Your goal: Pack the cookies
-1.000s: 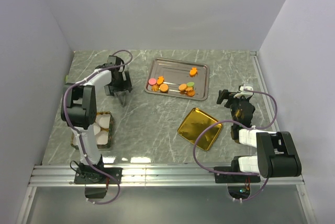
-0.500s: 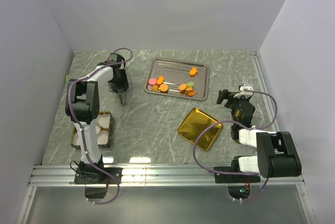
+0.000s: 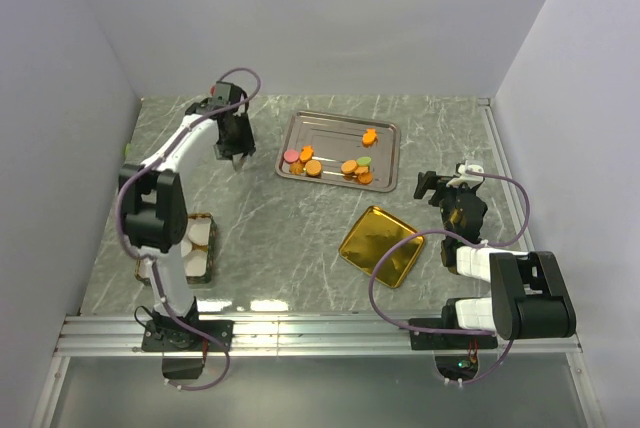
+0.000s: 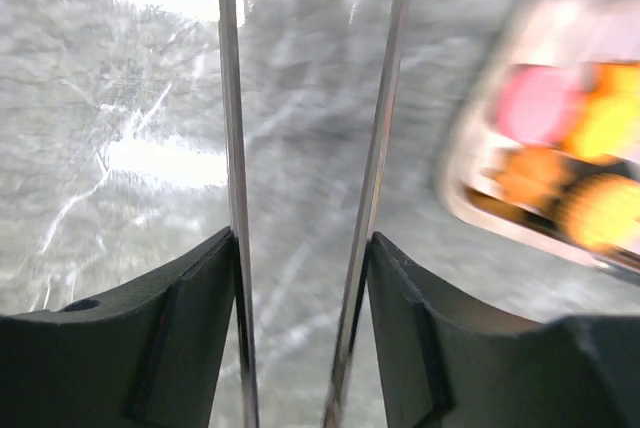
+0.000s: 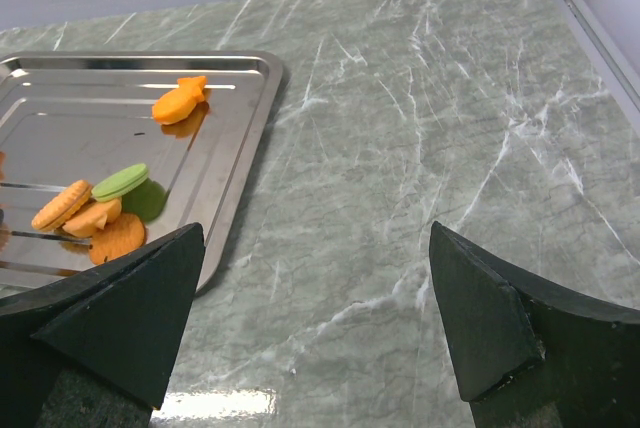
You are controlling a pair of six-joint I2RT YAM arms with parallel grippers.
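L gripper (image 3: 238, 158) hangs w/ jaws parted, empty, just left of steel tray (image 3: 330, 133). Cookies (image 3: 313, 167) lie on it: small rounds, mostly orange, one pink, one green, plus an orange fish. R gripper (image 5: 315, 238) is spread wide, empty.

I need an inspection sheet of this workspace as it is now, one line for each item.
Surface: grey-green marble table.
Job's things: cookies on the steel tray, mostly orange, one pink cookie, one green cookie; gold box with white paper cups under the left arm; gold lid lying apart.
Clutter: nothing seen.
Grippers: left gripper open, empty, left of the tray; right gripper open, empty, right of it.
Cables: purple cable along each arm.
Surroundings: plain walls on three sides; metal rail at the near edge.
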